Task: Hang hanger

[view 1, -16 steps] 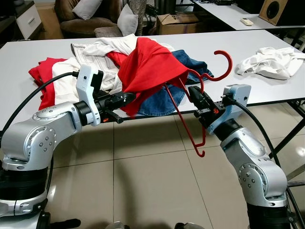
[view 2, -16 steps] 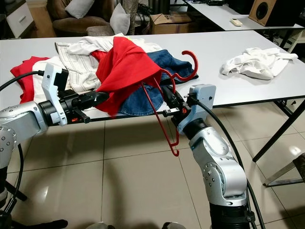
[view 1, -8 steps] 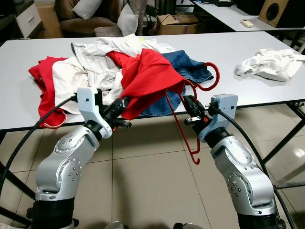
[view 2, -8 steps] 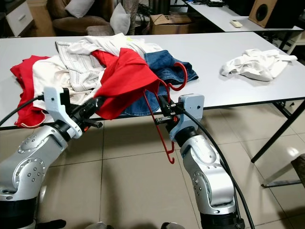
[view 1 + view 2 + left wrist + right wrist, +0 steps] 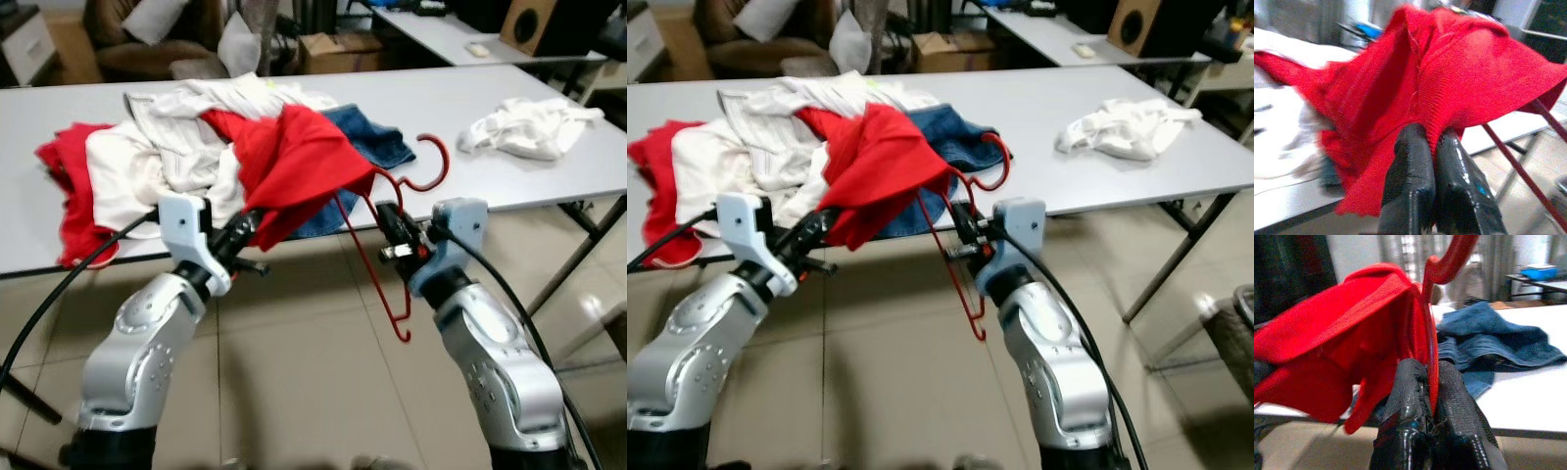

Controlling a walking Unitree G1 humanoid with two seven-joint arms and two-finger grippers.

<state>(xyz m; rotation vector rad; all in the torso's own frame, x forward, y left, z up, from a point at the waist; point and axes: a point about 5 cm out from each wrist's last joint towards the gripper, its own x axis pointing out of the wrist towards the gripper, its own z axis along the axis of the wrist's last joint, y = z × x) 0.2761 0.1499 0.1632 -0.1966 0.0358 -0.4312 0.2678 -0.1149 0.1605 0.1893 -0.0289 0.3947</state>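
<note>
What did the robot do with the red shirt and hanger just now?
Both hands moved down a little, bringing the red shirt and hanger along. The left hand keeps gripping the shirt, the right hand the hanger. The clothes pile stayed put.

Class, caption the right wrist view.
Right hand shut on red hanger carrying a red garment.

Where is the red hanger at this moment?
The red hanger is in front of the white table's near edge, clamped in the right gripper, with the red garment draped over it.
</note>
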